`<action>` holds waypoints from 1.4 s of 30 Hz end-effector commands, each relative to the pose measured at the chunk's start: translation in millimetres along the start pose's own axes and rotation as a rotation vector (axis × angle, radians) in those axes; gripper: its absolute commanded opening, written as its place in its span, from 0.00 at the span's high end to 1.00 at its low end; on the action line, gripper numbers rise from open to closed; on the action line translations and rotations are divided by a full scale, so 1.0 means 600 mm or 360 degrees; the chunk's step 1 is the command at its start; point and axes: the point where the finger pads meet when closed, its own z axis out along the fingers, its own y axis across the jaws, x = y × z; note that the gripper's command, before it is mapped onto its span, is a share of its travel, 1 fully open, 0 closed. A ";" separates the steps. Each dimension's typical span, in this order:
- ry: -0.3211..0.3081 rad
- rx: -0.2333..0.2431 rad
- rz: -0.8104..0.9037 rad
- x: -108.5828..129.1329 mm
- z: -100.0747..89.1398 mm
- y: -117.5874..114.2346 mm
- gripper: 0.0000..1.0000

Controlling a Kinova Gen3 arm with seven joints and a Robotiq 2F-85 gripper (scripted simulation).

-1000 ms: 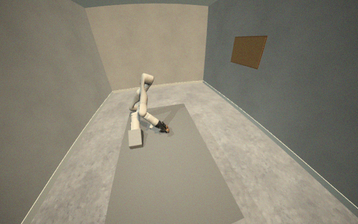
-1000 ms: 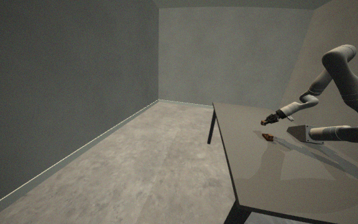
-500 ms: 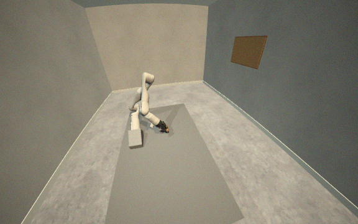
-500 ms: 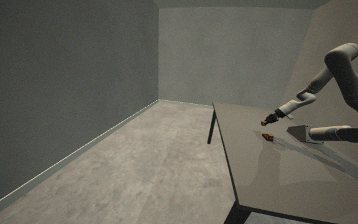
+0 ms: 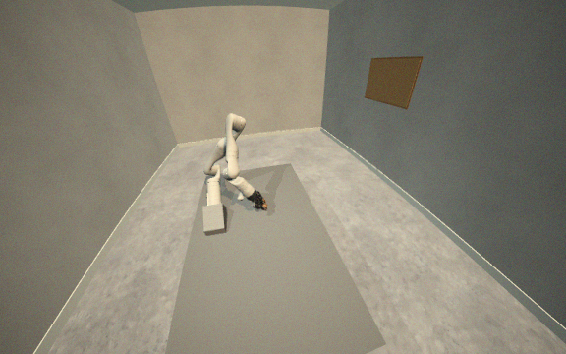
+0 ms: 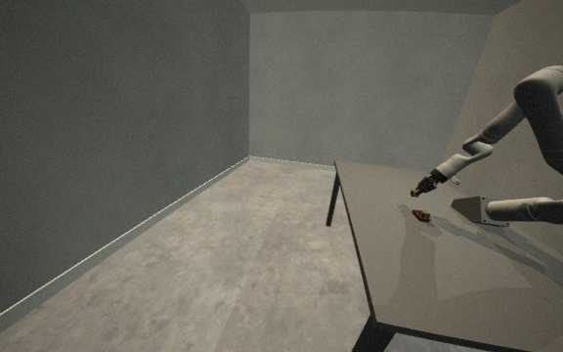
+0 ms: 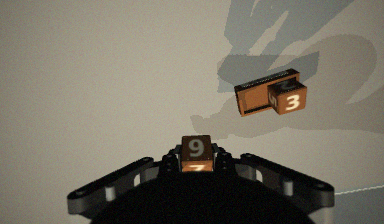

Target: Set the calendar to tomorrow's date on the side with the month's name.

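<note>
My gripper is shut on an orange number cube and holds it above the table. In the wrist view the cube shows a 9 on its far face and part of another digit below it. The orange tray lies on the table further off, to the right. A second cube stands in the tray's right half and shows a 3. The tray's left half is empty. In the exterior view the held cube hangs above and behind the tray. In the top view the gripper is small beside the arm.
The arm's grey base block stands on the table right of the tray. The table's far edge and leg are to the left in the exterior view. A brown board hangs on the wall.
</note>
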 end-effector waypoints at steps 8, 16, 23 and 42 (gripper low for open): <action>0.0039 0.0028 -0.0019 -0.007 -0.003 -0.004 0.72; 0.0051 0.0035 -0.0019 -0.008 -0.003 -0.006 0.72; 0.0052 0.0035 -0.0019 -0.008 -0.003 -0.006 0.72; 0.0138 0.0015 -0.0026 -0.016 0.001 -0.004 0.72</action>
